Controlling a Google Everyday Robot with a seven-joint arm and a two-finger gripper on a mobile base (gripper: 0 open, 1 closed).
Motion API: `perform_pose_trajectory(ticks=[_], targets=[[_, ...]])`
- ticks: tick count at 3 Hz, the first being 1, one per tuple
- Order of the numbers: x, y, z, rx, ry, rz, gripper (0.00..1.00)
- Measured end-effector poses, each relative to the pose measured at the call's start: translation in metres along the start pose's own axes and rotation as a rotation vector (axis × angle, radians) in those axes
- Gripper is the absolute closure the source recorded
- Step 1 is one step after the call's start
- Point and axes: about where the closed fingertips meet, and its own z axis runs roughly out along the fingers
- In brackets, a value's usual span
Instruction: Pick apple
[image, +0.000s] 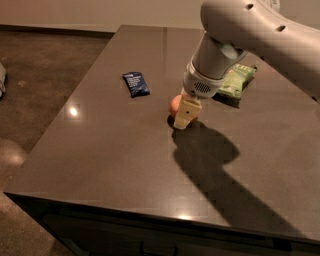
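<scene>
Blue snack packet (135, 83): left on the dark tabletop (100, 150).
Apple (174, 105): mid-table, partly hidden by the gripper (184, 118), which is low against it; its spread we cannot tell.
Green chip bag (236, 80): right.
We judge the step to be closing on the apple; next, lift.

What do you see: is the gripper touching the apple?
Cannot tell. In the camera view the gripper overlaps the right side of the apple, hiding any contact or gap.

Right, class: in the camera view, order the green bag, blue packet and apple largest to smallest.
1. Green bag.
2. Blue packet.
3. Apple, half hidden behind the gripper, so its rank against the packet is unsure.
</scene>
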Motion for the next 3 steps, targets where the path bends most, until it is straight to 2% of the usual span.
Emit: perform_pose_trajectory(ticks=[1,2,3], targets=[[-0.003,0.001,-0.002,-0.016,-0.004,-0.004,0.70],[-0.011,-0.001,-0.025,-0.008,-0.031,-0.021,0.92],[-0.023,-0.001,-0.056,0.002,-0.073,-0.052,1.00]])
